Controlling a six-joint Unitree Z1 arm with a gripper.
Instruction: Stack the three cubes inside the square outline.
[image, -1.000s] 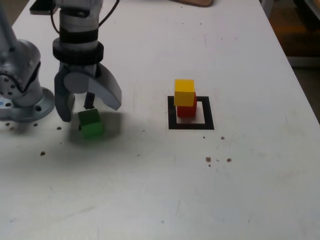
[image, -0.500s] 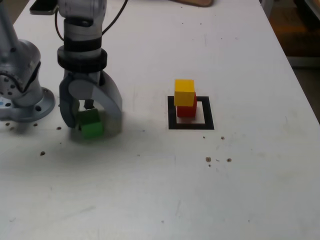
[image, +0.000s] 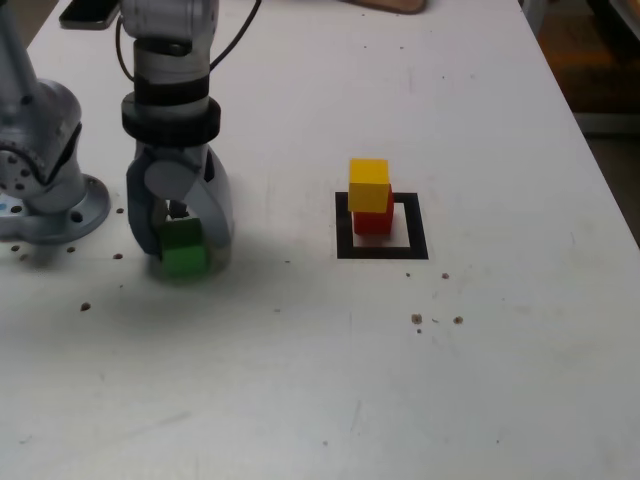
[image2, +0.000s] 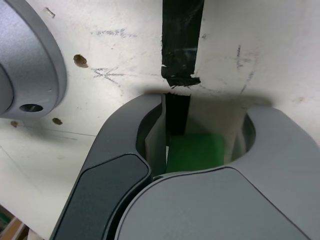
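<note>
Grey gripper (image: 182, 250) sits w/ its jaws around the small green cube (image: 183, 248) at left-centre of the exterior view; can't tell if they're actually pinching it. Small yellow cube (image: 369, 185) is stacked on the red cube (image: 374, 221) inside the black tape square outline (image: 382, 251), mid-frame.

White table (image: 500, 380), brown crumbs (image: 417, 319), black tape strip (image2: 181, 40).

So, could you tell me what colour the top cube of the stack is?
Yellow, clearest in the exterior view.

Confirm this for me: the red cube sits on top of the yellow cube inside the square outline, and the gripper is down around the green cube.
Not quite. The exterior view shows the order reversed: the yellow cube sits on top of the red cube inside the square outline. The rest holds: the gripper is down around the green cube.
</note>
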